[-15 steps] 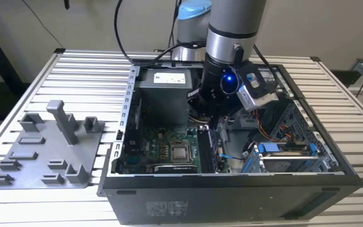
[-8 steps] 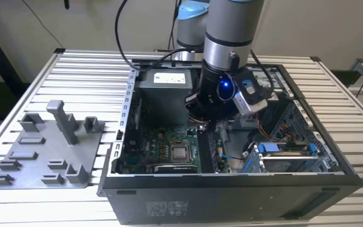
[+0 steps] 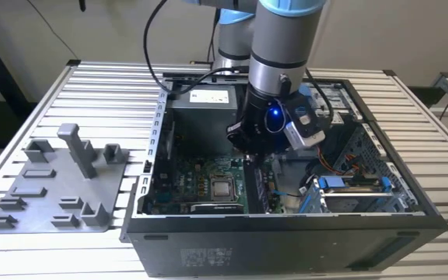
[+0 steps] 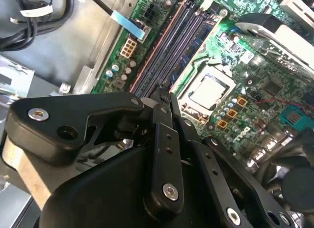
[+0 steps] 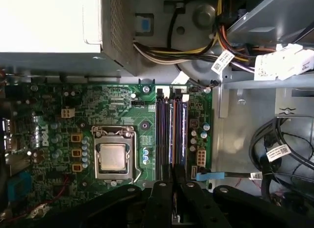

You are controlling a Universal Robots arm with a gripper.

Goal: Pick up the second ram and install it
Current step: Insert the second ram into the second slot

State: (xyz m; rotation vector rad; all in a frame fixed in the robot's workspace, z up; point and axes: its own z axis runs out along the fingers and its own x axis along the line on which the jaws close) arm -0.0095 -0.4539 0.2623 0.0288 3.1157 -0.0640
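1. Exterior view: the claw [image 3: 254, 156] hung inside the computer case [image 3: 286, 224], over the memory slots [image 3: 260, 184] at 3 o'clock from the processor [image 3: 222, 188]. I judged this the installing step.
2. Second wrist view: its fingers [image 4: 164, 139] were closed tip to tip, with no visible grip on anything.
3. First wrist view: the second ram [image 5: 174, 134] apparently stood edge-on in a slot beneath the tips. The seating was unconfirmed, and the cable labels [image 5: 222, 61] were illegible.
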